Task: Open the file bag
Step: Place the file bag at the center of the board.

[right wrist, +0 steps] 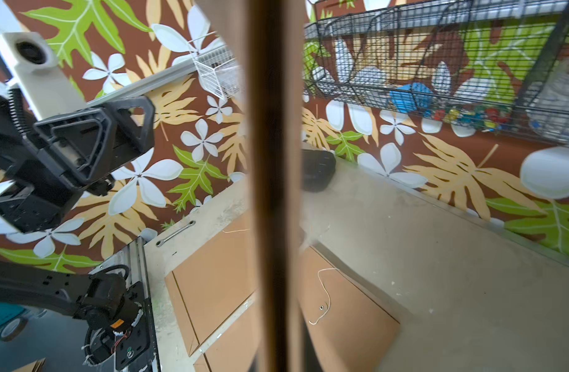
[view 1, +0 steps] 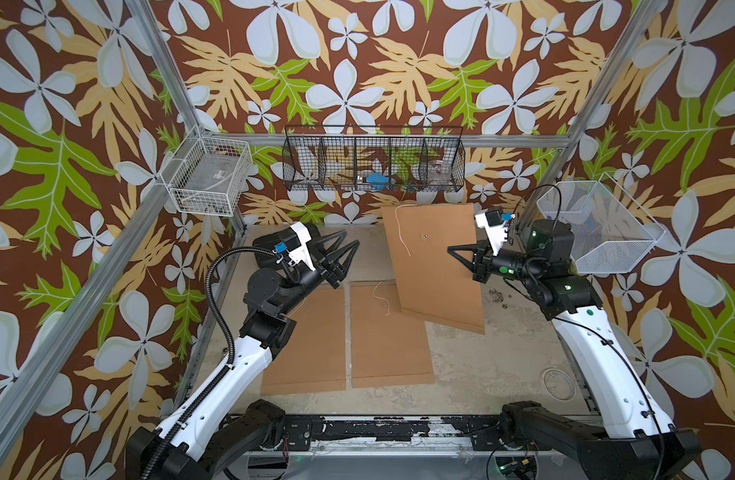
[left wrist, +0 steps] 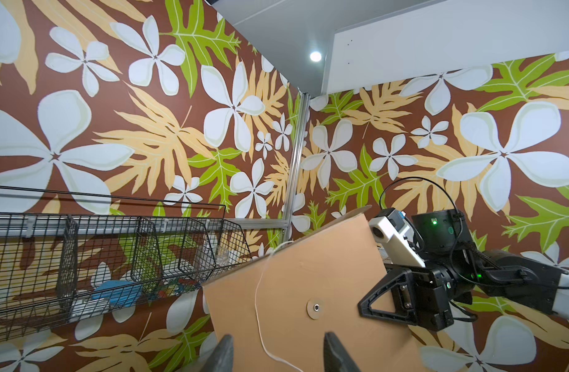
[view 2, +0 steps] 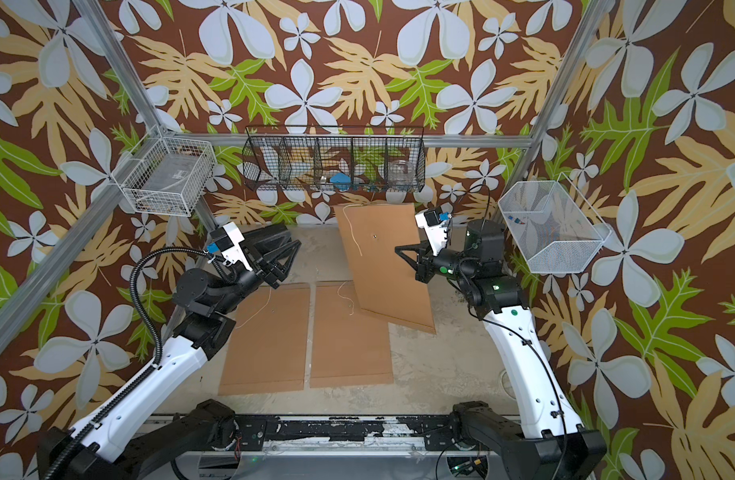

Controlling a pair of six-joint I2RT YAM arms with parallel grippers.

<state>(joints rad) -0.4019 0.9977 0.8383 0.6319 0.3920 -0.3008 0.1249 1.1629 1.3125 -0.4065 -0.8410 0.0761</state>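
Walls with a pattern of big white flowers and green and tan leaves close a beige, worn table (view 1: 482, 365) on three sides. On the back wall hangs a black wire basket (view 1: 374, 158), and a white basket (view 1: 207, 178) hangs near the back left corner. Three brown file bags are here. The tilted bag (view 1: 432, 257) is over the back half of the table, a little right of the middle, and stands steeply on a slant, with its top near the back wall. The right gripper (view 1: 461, 255) is clenched on the right edge of this bag, about halfway up; in the right wrist view the bag shows only as a thin brown edge (right wrist: 270, 193) close to the lens. On its face a white string (view 1: 401, 228) hangs loose beside the round button (view 1: 424, 237), not wound around it. Its lower corner lies over the back right corner of the middle bag (view 1: 388, 340); whether they touch I cannot tell. The middle bag lies flat near the front edge, and just beside it, toward the left edge, lies the left bag (view 1: 311, 345), partly under the left arm. The left gripper (view 1: 349, 253) is a little left of the middle, toward the back, above the table, and points at the tilted bag; its fingers are apart and grasp nothing. In the left wrist view both fingertips (left wrist: 226, 341) show with the bag face behind them.
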